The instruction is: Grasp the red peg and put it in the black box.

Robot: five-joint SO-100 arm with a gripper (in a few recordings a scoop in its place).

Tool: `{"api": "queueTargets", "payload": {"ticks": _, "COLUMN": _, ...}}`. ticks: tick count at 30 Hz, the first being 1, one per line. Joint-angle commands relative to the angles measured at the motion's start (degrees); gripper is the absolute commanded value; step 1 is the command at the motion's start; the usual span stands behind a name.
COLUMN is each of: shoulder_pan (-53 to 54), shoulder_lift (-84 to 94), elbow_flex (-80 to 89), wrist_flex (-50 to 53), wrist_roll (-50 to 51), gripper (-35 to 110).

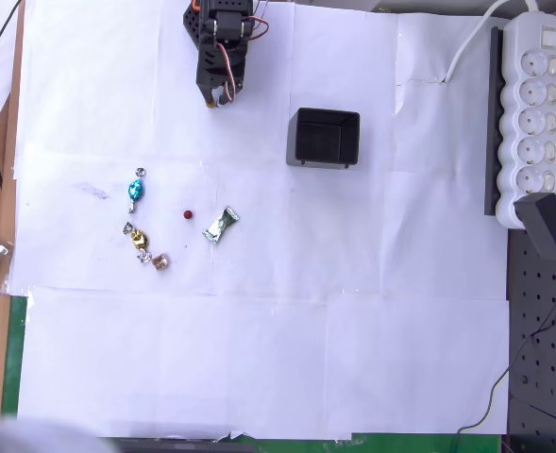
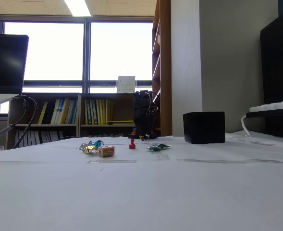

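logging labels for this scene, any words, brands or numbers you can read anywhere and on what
None can be read.
White sign on the bookshelf by the window: print too small to read.
Book spines on the shelf: blurred, no title legible.
Candy wrappers beside the red peg: too small to show print.
Black box, power strip and gripper: no lettering visible.
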Motion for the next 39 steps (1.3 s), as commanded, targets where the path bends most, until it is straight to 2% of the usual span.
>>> {"api": "queueTargets", "payload": {"ticks": 1, "shoulder_pan": -0.1, "shoulder_lift": -5.6, "elbow_flex": -4.5, "wrist_flex": 5.4, "wrist_roll": 0.2, "gripper": 1}}
{"api": "queueTargets", "payload": {"ticks": 27, "shoulder_pan": -0.9, "shoulder_lift": -5.4, "elbow_flex": -4.5, "wrist_flex": 4.2, "wrist_roll": 1.3, "gripper": 1}}
{"api": "queueTargets", "payload": {"ticks": 29, "shoulder_pan": -0.4, "shoulder_lift": -2.1, "elbow_flex": -4.5, "wrist_flex": 0.4, "wrist_roll": -14.0, "gripper": 1}}
{"api": "queueTargets", "payload": {"ticks": 30, "shoulder_pan": 0.8, "shoulder_lift": -0.2, "elbow_flex": -4.5, "wrist_flex": -3.4, "wrist_roll": -14.9, "gripper": 1}}
{"api": "queueTargets", "payload": {"ticks": 33, "shoulder_pan": 2.6, "shoulder_lift": 5.4, "elbow_flex": -4.5, "wrist_flex": -19.5, "wrist_roll": -7.6, "gripper": 1}}
{"api": "queueTargets", "payload": {"ticks": 35, "shoulder_pan": 3.2, "shoulder_lift": 9.2, "elbow_flex": -4.5, "wrist_flex": -28.6, "wrist_roll": -6.4, "gripper": 1}}
{"api": "queueTargets", "payload": {"ticks": 39, "shoulder_pan": 3.8, "shoulder_lift": 19.4, "elbow_flex": -4.5, "wrist_flex": -54.4, "wrist_roll": -1.2, "gripper": 0}}
